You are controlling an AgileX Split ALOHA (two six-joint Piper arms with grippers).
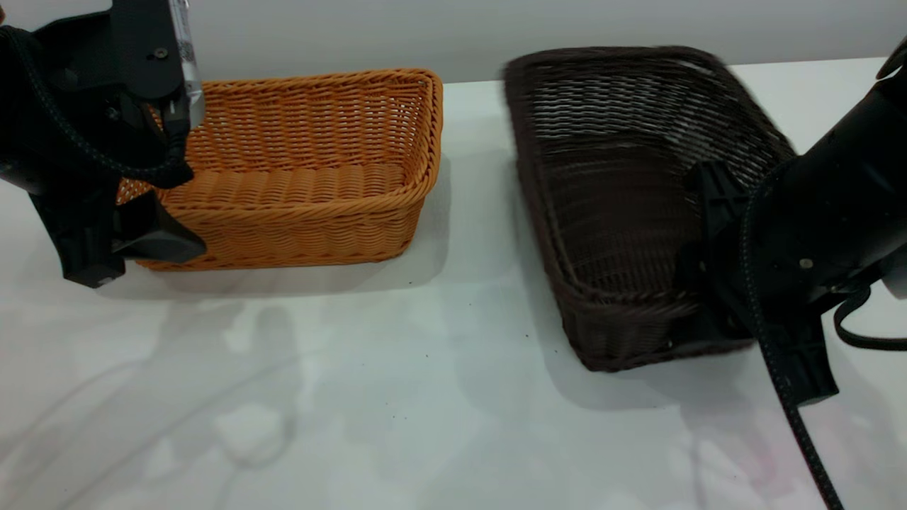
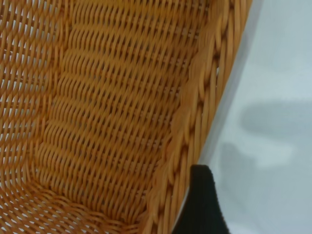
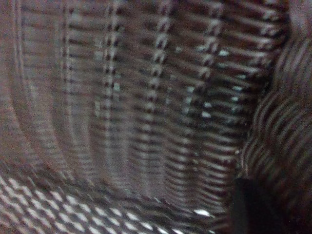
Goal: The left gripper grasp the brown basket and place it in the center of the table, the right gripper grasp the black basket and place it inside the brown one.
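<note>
The brown basket (image 1: 312, 170) stands upright on the table (image 1: 397, 397) at the back left. My left gripper (image 1: 142, 227) straddles its left end wall and is closing on it. In the left wrist view one black finger (image 2: 202, 204) presses against the outside of the braided rim, with the basket (image 2: 112, 112) filling the left and middle of the view. The black basket (image 1: 623, 205) is right of centre and tilted, its far rim blurred. My right gripper (image 1: 737, 297) is shut on its near right wall. In the right wrist view a finger (image 3: 253, 209) lies against the dark weave (image 3: 146, 97).
A strip of bare white tabletop (image 1: 475, 234) separates the two baskets. The broad front of the table holds only a few tiny dark specks (image 1: 526, 336). A pale wall runs along the back edge. The right arm's braided cable (image 1: 801, 432) hangs over the front right.
</note>
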